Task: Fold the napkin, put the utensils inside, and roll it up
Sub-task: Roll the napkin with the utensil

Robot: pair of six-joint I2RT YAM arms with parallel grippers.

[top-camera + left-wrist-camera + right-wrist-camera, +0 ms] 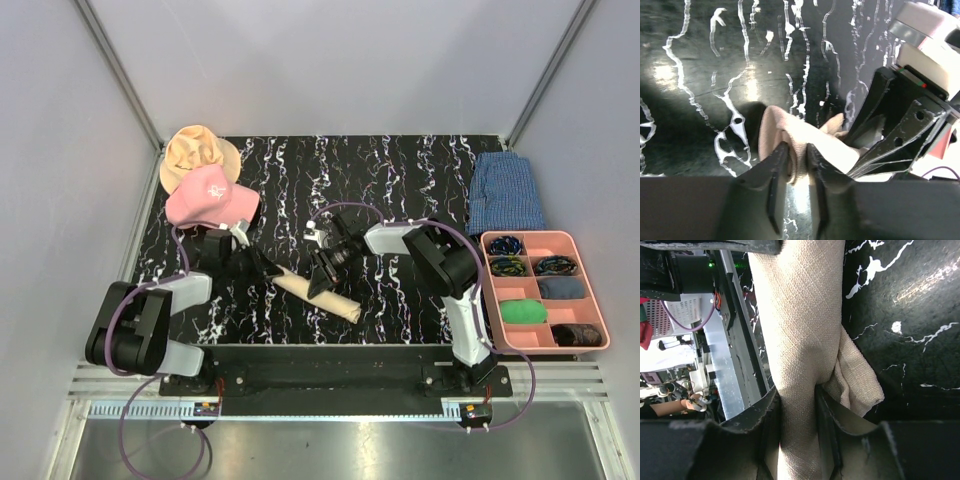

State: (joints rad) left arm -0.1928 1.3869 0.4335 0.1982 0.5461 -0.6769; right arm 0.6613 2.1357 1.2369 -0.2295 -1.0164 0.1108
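The beige napkin point(345, 306) lies rolled into a narrow tube, slanting across the near middle of the black marbled table. My left gripper point(270, 272) is at the roll's left end; in the left wrist view its jaws point(797, 150) pinch a fold of the napkin point(785, 125). My right gripper point(322, 285) sits over the roll's middle. In the right wrist view its jaws point(797, 395) are opening around the napkin point(795, 315), with a loose flap bulging out to the right. The utensils are hidden.
A pink cap point(210, 197) and a tan floppy hat point(195, 150) lie at the back left. A blue checked cloth point(507, 192) is at the back right, and a pink divided tray point(540, 236) with small items sits near the right arm. The table's near edge runs just in front of the roll.
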